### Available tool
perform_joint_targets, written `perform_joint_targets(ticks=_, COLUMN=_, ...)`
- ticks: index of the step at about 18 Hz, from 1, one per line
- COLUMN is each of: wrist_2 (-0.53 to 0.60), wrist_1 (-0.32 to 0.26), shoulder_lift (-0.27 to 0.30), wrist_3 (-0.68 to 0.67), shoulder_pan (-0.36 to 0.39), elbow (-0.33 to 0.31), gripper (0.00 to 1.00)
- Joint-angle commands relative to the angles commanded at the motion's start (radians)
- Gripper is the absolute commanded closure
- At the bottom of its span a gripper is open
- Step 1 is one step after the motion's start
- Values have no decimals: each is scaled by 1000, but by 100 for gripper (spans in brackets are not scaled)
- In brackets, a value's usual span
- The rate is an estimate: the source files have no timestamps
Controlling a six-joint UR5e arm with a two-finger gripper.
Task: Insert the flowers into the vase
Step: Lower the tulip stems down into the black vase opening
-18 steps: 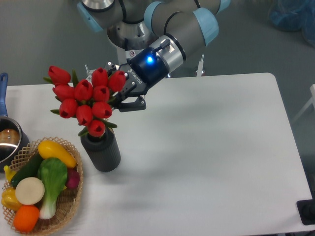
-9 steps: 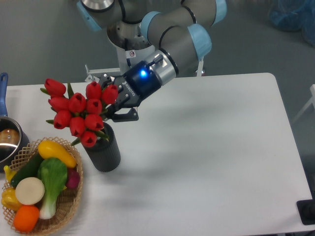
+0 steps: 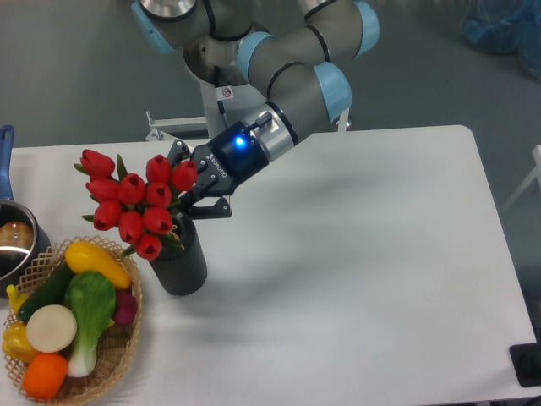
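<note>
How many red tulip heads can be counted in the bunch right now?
10, in one cluster of flowers above the mouth of the vase, left of the gripper: three along the top, three mid-row, four lower. More may be hidden behind.

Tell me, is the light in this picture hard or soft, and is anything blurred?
Fixed camera: soft, even light; the arm casts a faint diffuse shadow on the table; flowers, vase and hand look sharp, without motion blur; a blue light glows on the wrist.

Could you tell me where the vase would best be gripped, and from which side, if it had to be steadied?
Grip the vase around its bare lower body, coming in level from the open right side. It stands upright as a ribbed cylinder; the flowers and the hand crowd its mouth, and the wicker basket sits close on its left.
</note>
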Motion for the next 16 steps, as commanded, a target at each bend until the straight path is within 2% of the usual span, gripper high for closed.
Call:
perform_joint_targets(ticks=7, wrist_2=0, wrist_1=0, shoulder_lift=-41, wrist_3=35, shoulder_pan=-2, elbow=3, gripper=97)
perform_joint_targets(ticks=16, wrist_2=2, wrist_1=-2, shoulder_lift=-41, wrist_3=100, shoulder_pan=-9, elbow=-61, gripper=92)
